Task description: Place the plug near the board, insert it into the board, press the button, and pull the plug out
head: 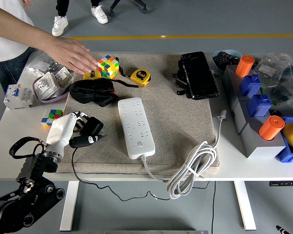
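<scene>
Plug [92,127], black with a trailing cord, lies on the grey mat [185,126] at the worktop's [15,131] left side, just left of the white power board [135,126]. Left hand [73,129] holds it, fingers curled around its body. Grasping the plug looks like the current step; next it needs carrying to the board and lining up over a socket. A person's hand [71,54] reaches toward the colourful cube [108,66] at the far side.
</scene>
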You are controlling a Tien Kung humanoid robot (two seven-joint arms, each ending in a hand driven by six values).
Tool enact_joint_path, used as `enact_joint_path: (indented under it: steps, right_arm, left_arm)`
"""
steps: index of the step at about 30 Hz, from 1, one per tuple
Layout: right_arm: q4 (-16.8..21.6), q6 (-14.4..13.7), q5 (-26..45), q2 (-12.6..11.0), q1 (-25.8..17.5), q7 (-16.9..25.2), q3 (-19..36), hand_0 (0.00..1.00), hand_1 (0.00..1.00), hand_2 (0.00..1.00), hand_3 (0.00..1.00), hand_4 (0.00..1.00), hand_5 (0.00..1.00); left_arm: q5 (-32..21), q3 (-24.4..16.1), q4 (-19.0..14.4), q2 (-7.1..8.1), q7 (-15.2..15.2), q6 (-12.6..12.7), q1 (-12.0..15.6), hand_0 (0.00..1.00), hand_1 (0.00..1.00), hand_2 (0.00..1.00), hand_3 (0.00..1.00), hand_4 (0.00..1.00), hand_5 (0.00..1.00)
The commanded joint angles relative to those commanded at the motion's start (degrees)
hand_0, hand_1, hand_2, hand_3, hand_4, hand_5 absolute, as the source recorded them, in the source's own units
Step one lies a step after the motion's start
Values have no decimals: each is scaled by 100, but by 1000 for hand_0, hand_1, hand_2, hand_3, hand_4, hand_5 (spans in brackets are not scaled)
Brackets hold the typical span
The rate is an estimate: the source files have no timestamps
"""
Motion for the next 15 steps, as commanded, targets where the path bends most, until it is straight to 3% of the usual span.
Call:
enact_joint_path:
  steps: [2,3,8,9,14,15]
  right_arm:
    - [1,0,1,1,0,1,-1,645,695,700,603,872,529]
    - [2,0,-2,1,0,1,-1,646,694,700,601,871,529]
    - [2,-3,1,0,-1,5,-11,646,694,700,601,871,529]
    - [2,-2,2,0,1,3,-14,645,694,700,602,871,529]
    - [1,-4,3,4,5,2,-8,645,694,700,602,871,529]
    - [2,-5,3,2,5,2,-5,645,694,700,599,871,529]
  left_arm:
    - [-24,7,7,-5,-11,30,-6,297,417,483,549,998,306]
    - [-37,10,9,-7,-22,42,-7,269,400,478,537,982,239]
    - [-54,24,22,-13,-100,128,-16,269,400,478,537,982,239]
    - [-39,26,29,-17,-88,131,-22,256,398,474,537,889,117]
    - [7,56,49,-20,-33,134,-44,256,398,474,537,889,117]
    - [59,63,47,-18,17,107,-47,250,394,465,551,791,8]
